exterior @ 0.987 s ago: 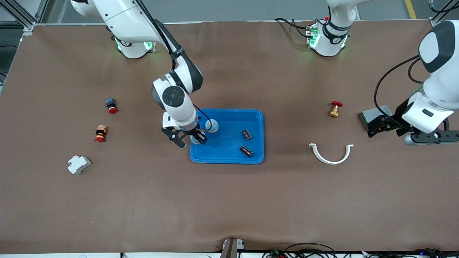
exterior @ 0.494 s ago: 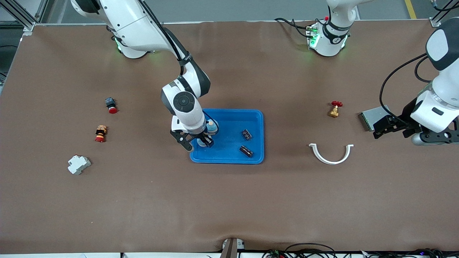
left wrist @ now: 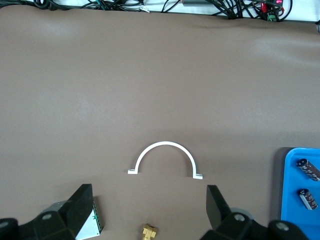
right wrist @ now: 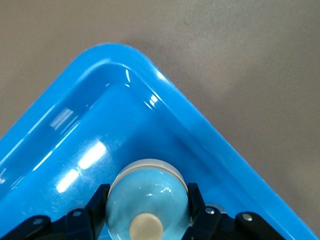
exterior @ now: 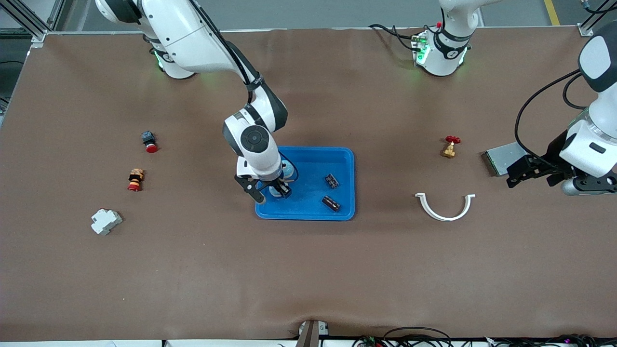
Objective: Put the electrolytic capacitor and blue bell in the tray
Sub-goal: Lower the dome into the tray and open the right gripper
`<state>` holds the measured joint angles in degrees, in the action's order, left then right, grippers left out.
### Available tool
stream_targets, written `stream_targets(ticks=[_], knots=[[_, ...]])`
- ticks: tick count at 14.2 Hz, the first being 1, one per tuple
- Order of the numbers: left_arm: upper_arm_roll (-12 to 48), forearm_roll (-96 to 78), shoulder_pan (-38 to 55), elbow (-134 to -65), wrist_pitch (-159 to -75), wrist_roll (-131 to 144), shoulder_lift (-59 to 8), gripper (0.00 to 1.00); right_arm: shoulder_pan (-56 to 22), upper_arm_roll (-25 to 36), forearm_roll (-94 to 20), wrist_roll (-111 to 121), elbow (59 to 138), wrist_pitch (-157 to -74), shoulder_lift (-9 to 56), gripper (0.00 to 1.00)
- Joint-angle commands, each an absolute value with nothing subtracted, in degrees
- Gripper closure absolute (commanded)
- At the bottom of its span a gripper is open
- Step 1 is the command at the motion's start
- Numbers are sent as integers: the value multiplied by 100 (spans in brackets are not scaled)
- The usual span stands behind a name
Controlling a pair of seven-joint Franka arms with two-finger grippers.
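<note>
The bright blue tray point(exterior: 313, 197) lies mid-table. My right gripper point(exterior: 273, 191) is shut on a light blue bell point(right wrist: 147, 200), holding it low over the tray's corner point(right wrist: 165, 95) nearest the front camera at the right arm's end. A second blue bell point(exterior: 288, 169) sits in the tray, partly hidden by the right arm. Two black electrolytic capacitors point(exterior: 331, 181) point(exterior: 331, 203) lie in the tray toward the left arm's end and also show in the left wrist view point(left wrist: 310, 170). My left gripper point(exterior: 530, 174) is open and empty, up over the table by a grey box.
A brass valve with a red handle point(exterior: 450, 147), a white curved clip point(exterior: 445, 207) and a grey box point(exterior: 501, 158) lie toward the left arm's end. A red button point(exterior: 149, 141), a red and orange button point(exterior: 135, 180) and a white breaker point(exterior: 105, 221) lie toward the right arm's end.
My right gripper has carried the bell from the tray's edge in over the tray. My left arm has drawn back toward its own end of the table.
</note>
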<state>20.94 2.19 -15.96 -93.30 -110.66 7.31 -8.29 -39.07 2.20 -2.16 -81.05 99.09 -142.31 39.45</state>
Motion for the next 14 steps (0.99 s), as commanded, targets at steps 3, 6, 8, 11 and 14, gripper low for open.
stream_targets(ticks=[3,6,8,11,14], knots=[[1927,211,-1426,-9167,-10978,703,-993,0,-3999,316,-150,-8340,9581,-14212,4201,100],[1022,176,-363,-9079,-10978,721,-993,0,-3999,316,-97,-8358,9475,-14212,4306,100],[914,167,-307,-9079,-10978,694,-993,0,-3999,316,-97,-8358,9457,-14212,4333,100],[905,149,-360,-9079,-10951,686,-976,0,-3990,325,-79,-8393,9457,-14221,4342,100],[914,149,-352,-9079,-10951,703,-967,0,-3981,325,-79,-8429,9457,-14229,4351,1]])
